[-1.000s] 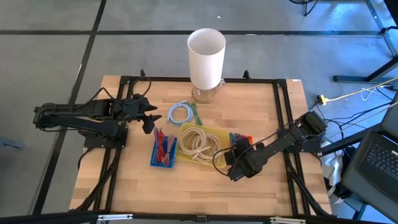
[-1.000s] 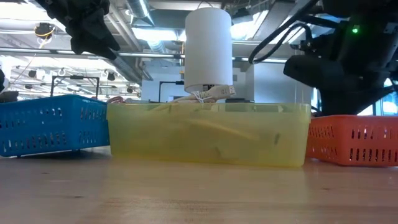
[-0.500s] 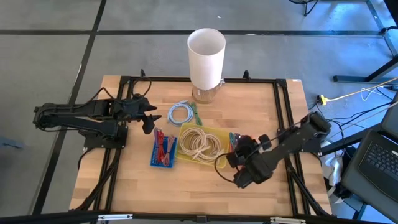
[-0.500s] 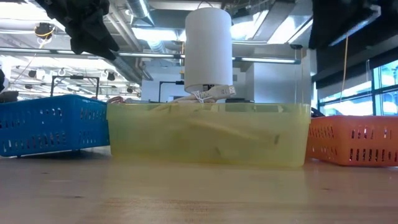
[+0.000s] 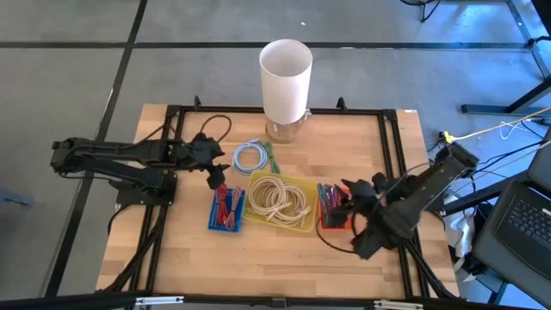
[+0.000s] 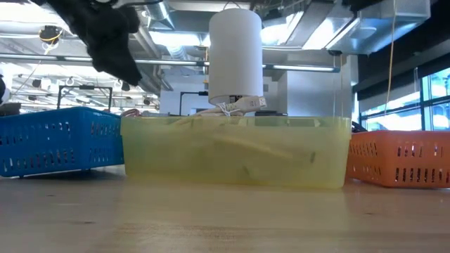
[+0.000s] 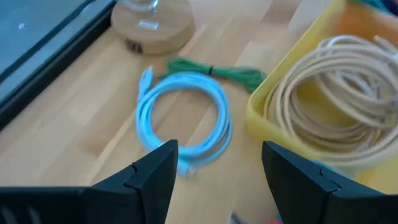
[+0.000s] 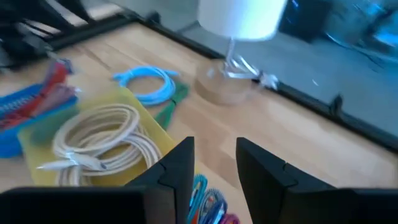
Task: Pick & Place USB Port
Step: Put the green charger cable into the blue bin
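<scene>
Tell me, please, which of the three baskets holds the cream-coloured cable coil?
The yellow basket in the middle; the blue basket and red basket hold colourful cables.

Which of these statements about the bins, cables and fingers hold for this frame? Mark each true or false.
1. The coiled cream cable lies in the yellow plastic bin. True.
2. The light-blue coiled cable sits inside the blue basket. False: it lies on the bare wooden table, beside a green cable.
3. The left gripper has its fingers open and empty. True.
4. The orange basket is left of the yellow bin. False: it is on the right.
5. The right gripper holds the cream cable. False: nothing shows between its fingers.
</scene>
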